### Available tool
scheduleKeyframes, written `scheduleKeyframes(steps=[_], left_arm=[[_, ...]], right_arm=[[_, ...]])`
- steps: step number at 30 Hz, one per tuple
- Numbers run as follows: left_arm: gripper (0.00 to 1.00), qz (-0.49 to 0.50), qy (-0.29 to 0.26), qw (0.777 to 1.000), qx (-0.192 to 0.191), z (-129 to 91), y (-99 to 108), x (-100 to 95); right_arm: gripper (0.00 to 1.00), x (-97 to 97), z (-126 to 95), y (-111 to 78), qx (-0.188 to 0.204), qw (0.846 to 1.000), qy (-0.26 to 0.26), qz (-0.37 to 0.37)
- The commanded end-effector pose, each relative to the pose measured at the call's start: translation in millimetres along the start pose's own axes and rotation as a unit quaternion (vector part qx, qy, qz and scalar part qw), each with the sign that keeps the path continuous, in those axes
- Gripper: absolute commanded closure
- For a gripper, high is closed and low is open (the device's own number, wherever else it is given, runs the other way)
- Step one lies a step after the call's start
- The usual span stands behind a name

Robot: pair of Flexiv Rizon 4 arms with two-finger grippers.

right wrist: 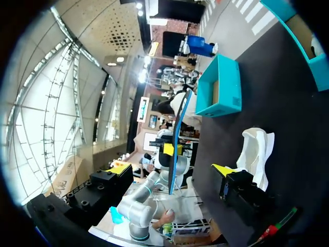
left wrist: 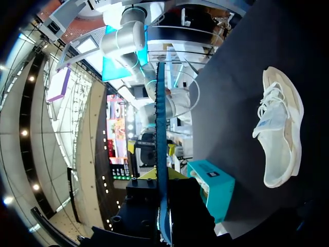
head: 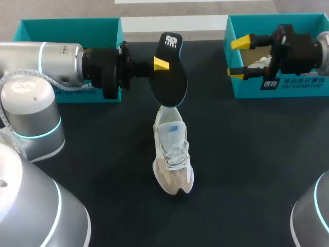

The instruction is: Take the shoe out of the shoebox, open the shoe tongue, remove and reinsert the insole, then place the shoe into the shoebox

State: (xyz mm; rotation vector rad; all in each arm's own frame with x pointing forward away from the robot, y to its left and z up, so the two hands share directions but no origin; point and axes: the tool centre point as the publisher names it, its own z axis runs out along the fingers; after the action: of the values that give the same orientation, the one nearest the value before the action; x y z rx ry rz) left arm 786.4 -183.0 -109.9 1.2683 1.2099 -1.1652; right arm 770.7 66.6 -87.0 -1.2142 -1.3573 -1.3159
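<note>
- The shoe (head: pixel 173 157) is recorded at frame centre, standing on its sole on the black table (head: pixel 247 154), toe toward the lower edge.
- The insole (head: pixel 169 77) is held flat just above the heel, clamped between the fingers of the left gripper (head: pixel 163 64).
- The right gripper (head: pixel 239 57) is noted at upper right, fingers spread with nothing between, at the right shoebox (head: pixel 277 88).
- The left shoebox (head: pixel 72 25) is seen at upper left.
</note>
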Motion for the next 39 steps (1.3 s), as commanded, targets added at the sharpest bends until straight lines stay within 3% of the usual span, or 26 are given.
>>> scheduleKeyframes(steps=[1,11,14,19,22,29,33,39], left_arm=[[1.00,0.000,0.000,1.000,0.000,0.4,0.1,0.1],[1.00,0.000,0.000,1.000,0.000,0.4,0.1,0.1],[1.00,-0.139,-0.026,0.990,0.015,3.0,-2.5,-8.3],[1.00,-0.332,-0.025,0.943,0.034,6.5,-8.1,-15.0],[1.00,-0.412,0.013,0.910,0.043,4.5,-12.3,-12.7],[1.00,-0.517,0.062,0.851,0.063,4.6,-19.4,-2.1],[1.00,-0.506,0.069,0.859,0.039,4.1,-16.6,-3.9],[1.00,-0.497,0.063,0.865,0.036,3.3,-14.6,-4.5]], right_arm=[[0.00,-3.5,-13.0,-0.1,0.004,1.000,0.001,0.001],[0.00,-3.5,-13.0,-0.1,0.004,1.000,0.001,0.001],[0.00,-3.5,-13.0,-0.1,0.004,1.000,0.001,0.001],[0.00,-3.5,-13.0,-0.1,0.004,1.000,0.001,0.001],[0.00,-3.5,-13.0,-0.1,0.004,1.000,0.001,0.001],[0.00,-3.5,-13.0,-0.1,0.004,1.000,0.001,0.001],[0.00,-3.5,-13.0,-0.1,0.004,1.000,0.001,0.001],[0.00,-3.5,-13.0,-0.1,0.004,1.000,0.001,0.001]])
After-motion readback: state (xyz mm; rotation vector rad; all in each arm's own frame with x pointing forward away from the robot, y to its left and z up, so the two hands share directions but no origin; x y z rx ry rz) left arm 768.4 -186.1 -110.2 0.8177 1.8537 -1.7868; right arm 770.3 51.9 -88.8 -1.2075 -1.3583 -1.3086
